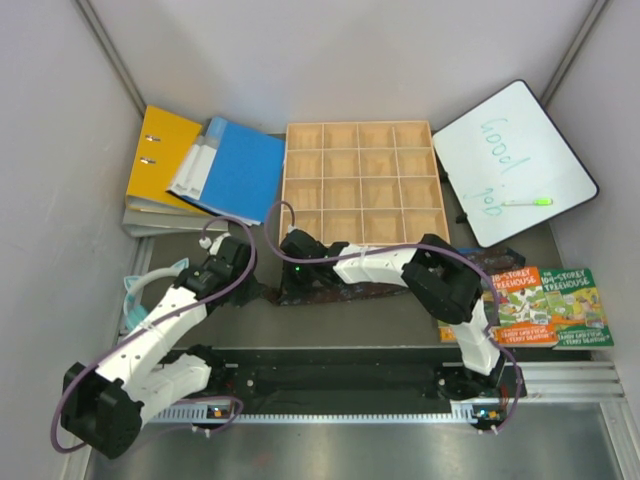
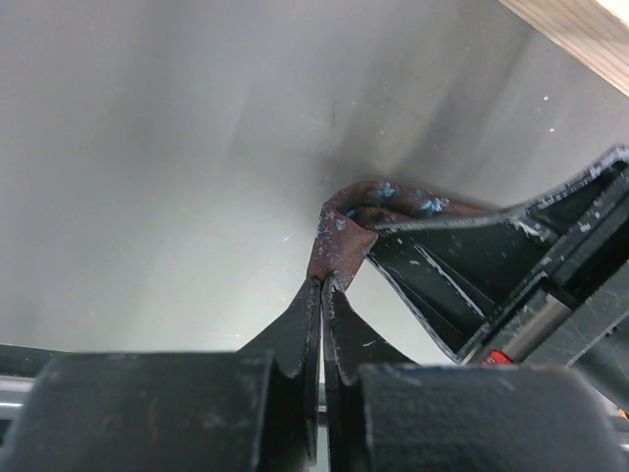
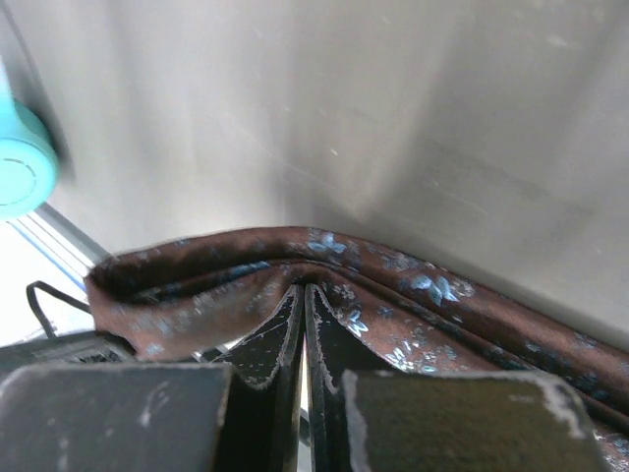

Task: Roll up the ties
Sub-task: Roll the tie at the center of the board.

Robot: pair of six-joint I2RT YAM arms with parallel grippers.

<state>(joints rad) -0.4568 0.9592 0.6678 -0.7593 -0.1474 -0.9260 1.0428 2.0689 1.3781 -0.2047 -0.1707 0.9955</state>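
Note:
A dark brown tie [image 1: 345,292] with small blue flower specks lies across the table just in front of the wooden tray. My left gripper [image 1: 262,285] is shut on the tie's left end [image 2: 341,248], pinching the fabric at its fingertips [image 2: 313,300]. My right gripper [image 1: 290,268] is shut on the same tie [image 3: 393,285] close beside the left one, with the fabric folded in layers over its fingertips [image 3: 287,307]. The right gripper's body shows in the left wrist view [image 2: 511,275], almost touching the left fingers. The tie's right part runs under the right arm.
A wooden grid tray [image 1: 362,182] stands just behind the tie. Yellow and blue binders [image 1: 200,165] lie at back left, a whiteboard [image 1: 512,160] at back right, picture books [image 1: 545,305] at right. A teal object [image 1: 133,300] sits at the left edge.

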